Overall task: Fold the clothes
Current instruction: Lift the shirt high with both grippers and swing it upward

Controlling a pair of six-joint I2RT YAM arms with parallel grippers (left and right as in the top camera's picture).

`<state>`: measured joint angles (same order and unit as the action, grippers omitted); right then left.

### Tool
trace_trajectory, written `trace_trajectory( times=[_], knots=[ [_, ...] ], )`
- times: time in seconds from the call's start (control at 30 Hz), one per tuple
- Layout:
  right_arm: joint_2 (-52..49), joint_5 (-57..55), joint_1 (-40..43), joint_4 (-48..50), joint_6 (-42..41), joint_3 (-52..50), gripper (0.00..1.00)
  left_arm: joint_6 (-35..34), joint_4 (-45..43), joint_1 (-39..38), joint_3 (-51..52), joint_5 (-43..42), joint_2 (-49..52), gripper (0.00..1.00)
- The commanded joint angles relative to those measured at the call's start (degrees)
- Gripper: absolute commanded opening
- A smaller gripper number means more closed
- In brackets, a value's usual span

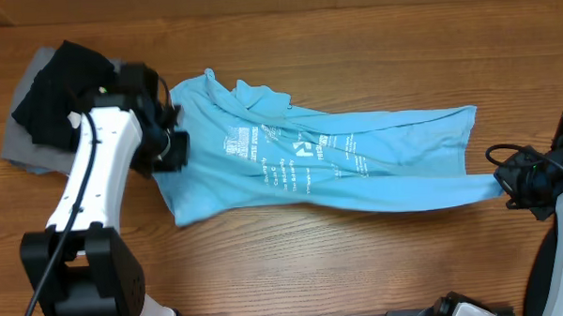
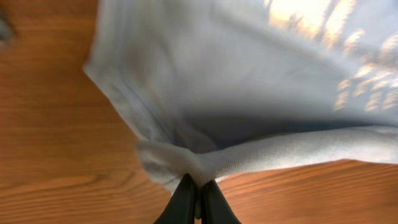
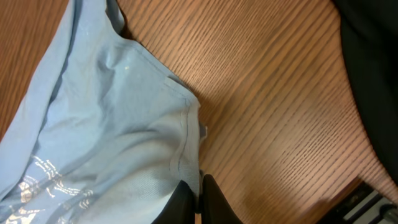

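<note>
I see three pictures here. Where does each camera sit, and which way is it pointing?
Overhead: fixed above the table, looking straight down at the blue T-shirt, a dark clothes pile, the left arm and the right arm.
Left wrist: on the left arm, looking along the left jaws, shut on a shirt edge.
Right wrist: on the right arm, looking along the right jaws, shut on the shirt's opposite end.
Shared: all three show the T-shirt and the wooden table.
</note>
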<state>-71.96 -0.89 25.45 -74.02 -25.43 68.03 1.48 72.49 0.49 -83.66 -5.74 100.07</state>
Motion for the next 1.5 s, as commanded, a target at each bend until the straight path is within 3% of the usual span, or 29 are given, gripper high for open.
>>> trace_trajectory(
  times=[0.0,0.3,0.6,0.8,1.1,1.33,1.47],
  knots=[
    [0.13,-0.92,0.13,1.49,0.35,0.68,0.04,-0.44,2.95,0.00,-9.66,0.42,-0.50,0.04],
    [0.28,2.71,0.13,-1.14,1.53,10.56,0.04,-0.15,8.09,0.00,-30.27,0.37,-4.63,0.04],
    [0.28,7.45,0.13,-8.15,3.19,34.18,0.04,3.30,9.84,-0.15,-49.94,0.79,-13.07,0.04],
    [0.28,7.41,0.13,-15.15,3.15,51.80,0.04,3.26,8.15,-0.15,-59.84,6.34,-19.34,0.04],
    [0.31,7.63,0.11,-23.02,1.33,73.85,0.04,3.28,2.21,-0.15,-67.71,15.85,-27.10,0.04],
    [-1.09,8.52,0.13,-22.64,-1.25,75.58,0.04,3.26,2.03,-0.15,-66.97,15.13,-24.76,0.04],
    [-5.97,11.45,0.11,-21.99,-1.20,75.58,0.04,3.26,1.46,-0.15,-66.71,9.14,-17.55,0.04]
  ],
)
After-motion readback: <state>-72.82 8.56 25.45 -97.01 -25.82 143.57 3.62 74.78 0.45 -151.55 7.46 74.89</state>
